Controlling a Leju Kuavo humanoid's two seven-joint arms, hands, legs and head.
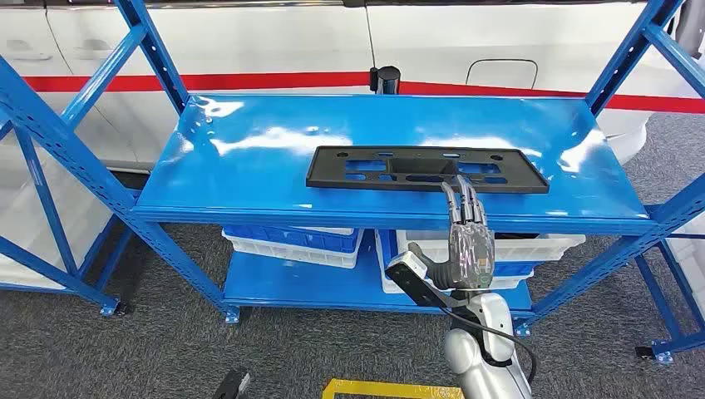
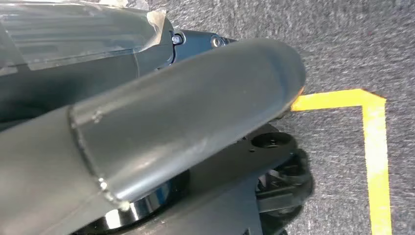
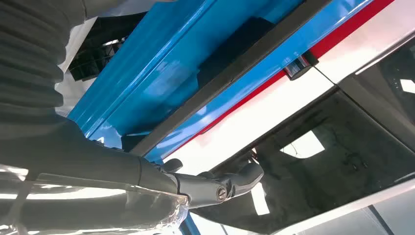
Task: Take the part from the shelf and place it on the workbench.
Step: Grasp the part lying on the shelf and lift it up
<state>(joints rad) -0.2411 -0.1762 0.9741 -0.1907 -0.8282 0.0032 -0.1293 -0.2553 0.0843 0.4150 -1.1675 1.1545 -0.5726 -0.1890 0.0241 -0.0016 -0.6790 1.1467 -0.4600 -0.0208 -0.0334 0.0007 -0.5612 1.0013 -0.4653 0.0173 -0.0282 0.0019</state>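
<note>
Shelf [image 1: 249, 150]: big blue steel rack in front of me; glossy top deck, white and blue bins on the lower level.
Part [image 1: 426, 169]: flat black plastic frame with cut-outs, lying on the top deck, right of centre, long edge toward me.
Handling: I judge it light and fairly stiff, though long enough to flex or tip if lifted by one end; the glossy deck may let it slide.
Where to grip: the near long edge close to the middle, or through the central opening.
My right hand [image 1: 467, 241]: raised, fingers straight and apart, tips at the part's near edge, holding nothing.
My left hand: low over the floor; cannot tell which way it points.
</note>
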